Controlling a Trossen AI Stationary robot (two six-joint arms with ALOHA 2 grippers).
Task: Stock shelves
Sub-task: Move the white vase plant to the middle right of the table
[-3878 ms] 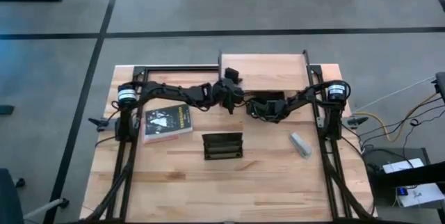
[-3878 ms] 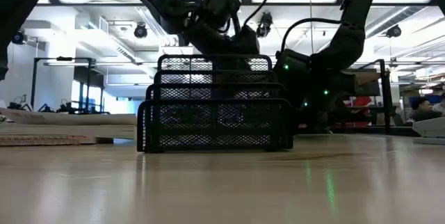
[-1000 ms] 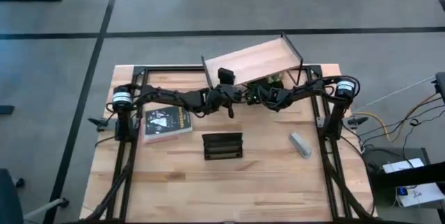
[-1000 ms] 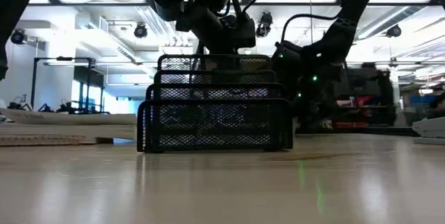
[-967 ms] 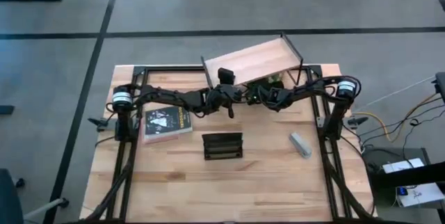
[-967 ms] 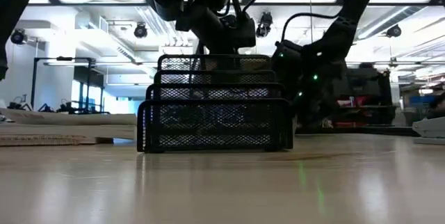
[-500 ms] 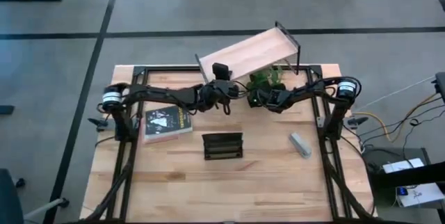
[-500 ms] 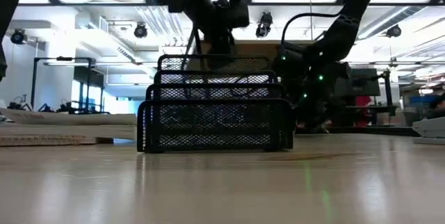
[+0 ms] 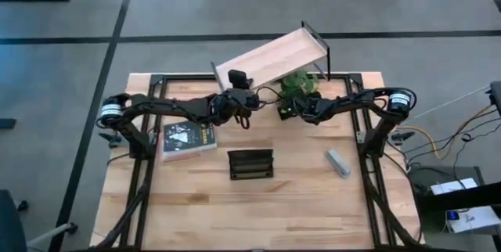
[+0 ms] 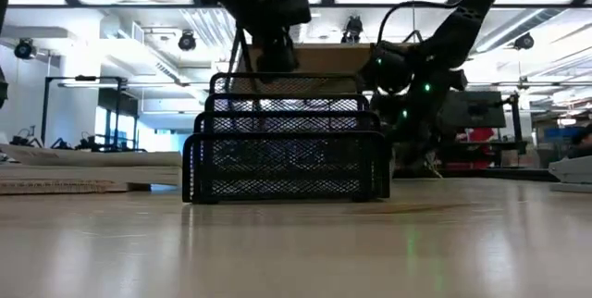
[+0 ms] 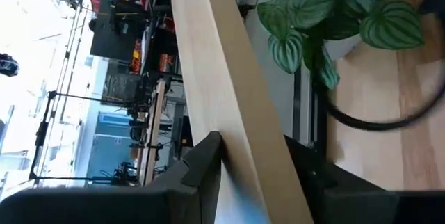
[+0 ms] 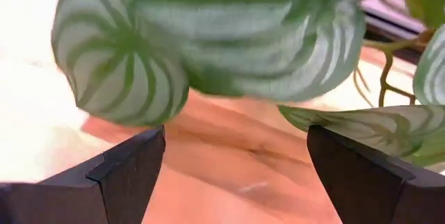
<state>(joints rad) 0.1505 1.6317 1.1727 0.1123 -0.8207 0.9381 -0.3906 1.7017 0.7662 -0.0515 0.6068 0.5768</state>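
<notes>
Past left fingers [image 11: 208,156]: shelf board [image 11: 222,92] clamped, plant [image 11: 334,15] beyond.

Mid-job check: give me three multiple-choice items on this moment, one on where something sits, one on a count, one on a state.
1. Where is the book?
A. on the shelf
B. on the table, near the left arm
C. in the wire rack

2. How many arms reach toward the shelf?
A. none
B. one
C. two

3. How does the shelf sit?
A. tilted, skewed off the table's far edge
B. flat and square
C. upside down

Answers: 1 B, it lies flat left of the wire rack. 2 C, both meet there. 3 A, left gripper clamps its board while the right gripper faces the plant.
</notes>
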